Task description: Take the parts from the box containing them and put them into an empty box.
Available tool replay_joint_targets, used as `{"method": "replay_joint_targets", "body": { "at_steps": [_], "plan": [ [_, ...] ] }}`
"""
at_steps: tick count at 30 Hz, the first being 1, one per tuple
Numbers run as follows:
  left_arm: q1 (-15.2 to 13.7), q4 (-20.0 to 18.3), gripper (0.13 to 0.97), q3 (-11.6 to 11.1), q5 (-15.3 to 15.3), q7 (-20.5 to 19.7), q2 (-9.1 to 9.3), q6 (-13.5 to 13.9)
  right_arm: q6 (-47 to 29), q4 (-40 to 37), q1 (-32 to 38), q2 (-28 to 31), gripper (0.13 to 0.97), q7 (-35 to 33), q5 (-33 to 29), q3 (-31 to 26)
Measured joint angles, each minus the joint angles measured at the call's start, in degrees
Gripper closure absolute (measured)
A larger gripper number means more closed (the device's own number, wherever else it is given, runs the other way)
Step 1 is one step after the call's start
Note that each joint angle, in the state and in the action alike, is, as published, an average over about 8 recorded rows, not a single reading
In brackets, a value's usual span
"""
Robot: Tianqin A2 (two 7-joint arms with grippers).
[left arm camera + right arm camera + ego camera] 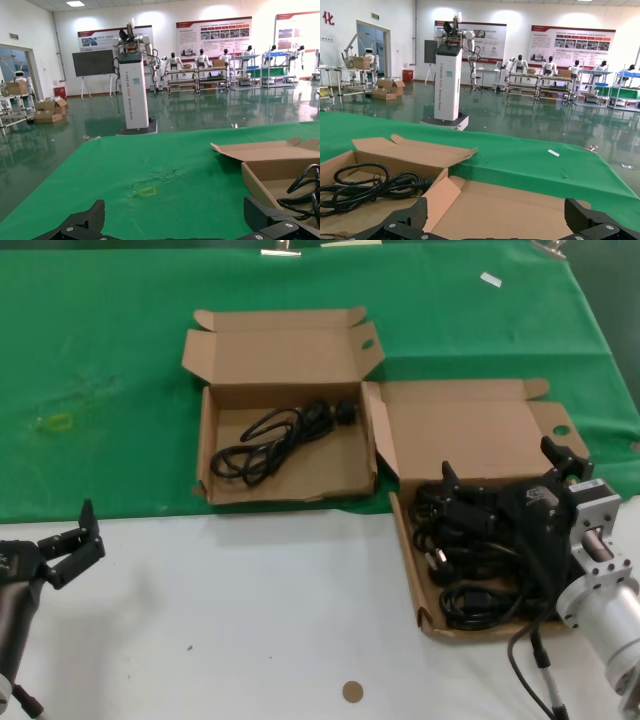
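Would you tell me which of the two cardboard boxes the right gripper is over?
The right gripper is over the near-right box, packed with tangled black cables; the other box holds one.

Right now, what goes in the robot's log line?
right claw: open over tangled black power cables | left claw: open, idle | left brown cardboard box: one cable

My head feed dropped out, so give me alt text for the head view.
The right gripper, fingers open, hovers over the tangled black cables in the right box. One cable lies in the left box; the left gripper waits open, near left.
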Motion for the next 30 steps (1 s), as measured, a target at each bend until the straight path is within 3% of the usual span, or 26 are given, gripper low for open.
{"method": "replay_joint_targets", "body": {
  "at_steps": [30],
  "plan": [
    [0.0,0.0,0.132,0.0,0.0,0.0,0.0,0.0,0.0,0.0,0.0,0.0,0.129,0.0,0.0,0.0]
  ]
}}
